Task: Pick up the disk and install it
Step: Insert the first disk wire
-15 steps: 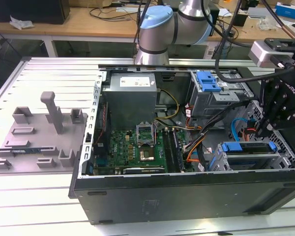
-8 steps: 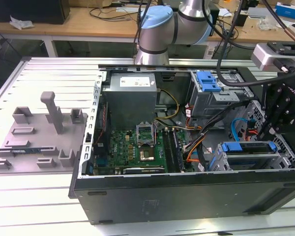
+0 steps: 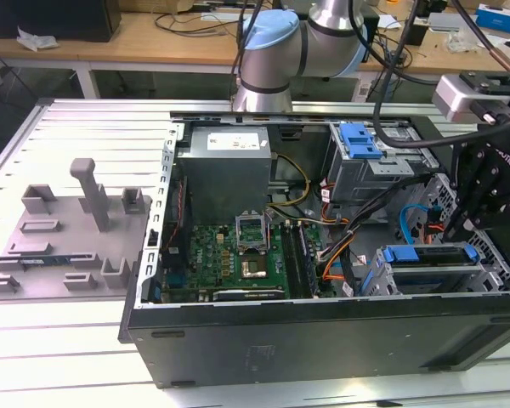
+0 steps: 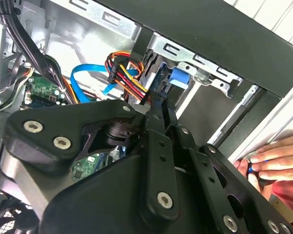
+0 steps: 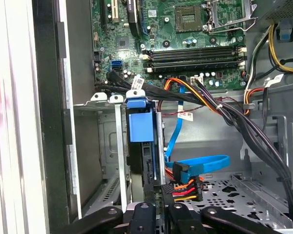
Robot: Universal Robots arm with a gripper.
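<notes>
Blue-framed and set on edge, the disk (image 3: 427, 254) sits in the drive cage (image 5: 100, 146) at the lower right of the exterior view. The gripper (image 5: 158, 210) straddles its near edge (whether it is clamped there cannot be told). Seating probably needs a straight push along the cage rails, clear of the blue cable (image 5: 205, 163).

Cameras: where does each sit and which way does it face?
Exterior view: off the arm, above the open computer case, looking down into it; arm and gripper show.
First wrist view: on the wrist, looking past the gripper at the disk and motherboard.
Second wrist view: behind the gripper, facing the drive bay; a person's hand at the case edge.
Shared: both wrist views show the gripper, the disk and the blue cable.
</notes>
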